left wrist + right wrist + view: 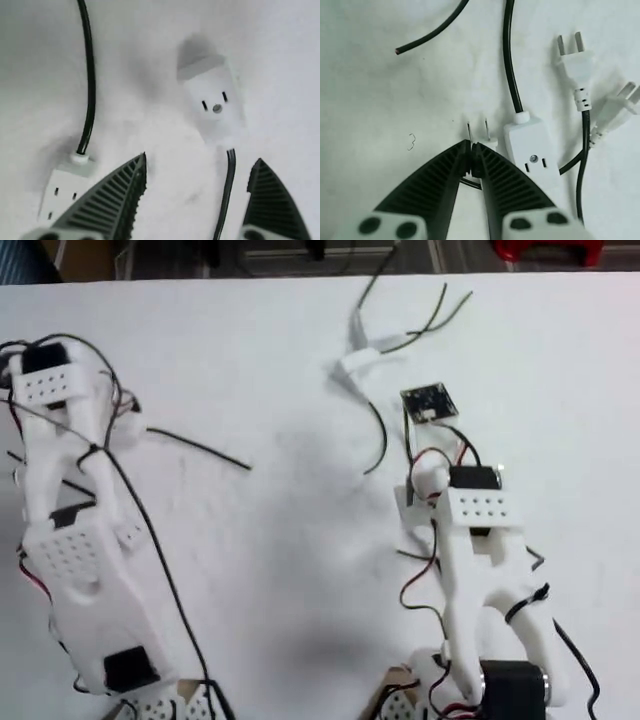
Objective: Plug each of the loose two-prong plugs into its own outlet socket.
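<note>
My right gripper (471, 149) has its ribbed fingers pinched all but together on nothing, above a white two-prong plug (489, 141). Only the two prongs and a corner of the body stick out past the tips; the fingers hide the rest. Just beside it lies a white outlet block (532, 155), slots facing up, with its block cord (510, 60) running away from me. That side is crowded. A loose plug (576, 60) lies flat with its prongs pointing away, a second loose plug (620, 102) is cut off at the frame edge, and their cords run back alongside the block. The other side is bare table, with a small bent wire scrap (411, 141) and, farther out, a cut cable end (427, 35).

My left gripper (200, 161) stands wide open and holds nothing. A socket cord (227, 190) passes between its fingers to an outlet socket (215, 102) lying face up just ahead. A second socket block (60, 187) lies close by the outer side of one finger and is partly covered by it.

From above, the table (260, 570) is open between the two arms, crossed by one black cable (200, 448). A white cluster of plugs and cords (365, 358) sits toward the far edge, and I cannot tell its pieces apart there.
</note>
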Robot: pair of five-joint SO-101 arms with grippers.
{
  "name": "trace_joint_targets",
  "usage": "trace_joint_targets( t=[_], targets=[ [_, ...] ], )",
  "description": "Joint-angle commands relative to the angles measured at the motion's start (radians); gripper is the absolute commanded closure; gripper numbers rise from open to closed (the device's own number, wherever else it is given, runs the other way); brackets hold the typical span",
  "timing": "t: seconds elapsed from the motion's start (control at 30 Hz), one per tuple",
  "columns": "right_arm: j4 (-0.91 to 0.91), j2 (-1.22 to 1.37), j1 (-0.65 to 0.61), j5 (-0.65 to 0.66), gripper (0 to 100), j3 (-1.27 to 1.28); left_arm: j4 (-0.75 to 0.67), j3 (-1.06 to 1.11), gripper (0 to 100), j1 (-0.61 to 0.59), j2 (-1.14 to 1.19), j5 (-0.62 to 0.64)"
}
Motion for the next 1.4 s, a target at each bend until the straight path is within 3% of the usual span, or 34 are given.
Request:
trace_joint_targets(
  t=[0.0, 0.27, 0.33, 0.53, 0.67, 0.87, 1.03, 1.37],
  targets=[
    [-0.013, -0.022, -0.007, -0.003, 98.1, -0.005, -0.129, -0.014, 68, -0.024, 0.077, 0.037],
    [-0.015, -0.022, -0.007, 0.0, 98.1, -0.003, -0.183, -0.084, 69, -0.03, 0.154, 0.037],
    [-0.015, -0.021, -0.007, 0.0, 98.1, -0.003, -0.184, -0.084, 73, -0.027, 0.162, 0.037],
    [-0.015, -0.022, -0.002, 0.0, 98.1, -0.003, -0.265, -0.084, 99, -0.067, 0.194, -0.018],
    [-0.012, -0.024, -0.004, -0.005, 98.1, -0.003, -0.295, -0.086, 98, -0.074, 0.206, -0.049],
    [-0.012, -0.024, -0.002, -0.005, 98.1, -0.003, -0.055, -0.149, 98, 0.019, 0.107, -0.262],
    [-0.008, -0.024, -0.001, -0.005, 98.1, -0.002, 0.19, -0.253, 98, 0.156, 0.019, -0.338],
    [-0.008, -0.024, 0.001, -0.003, 98.1, -0.002, 0.198, 0.063, 98, 0.406, -0.406, -0.373]
  ],
)
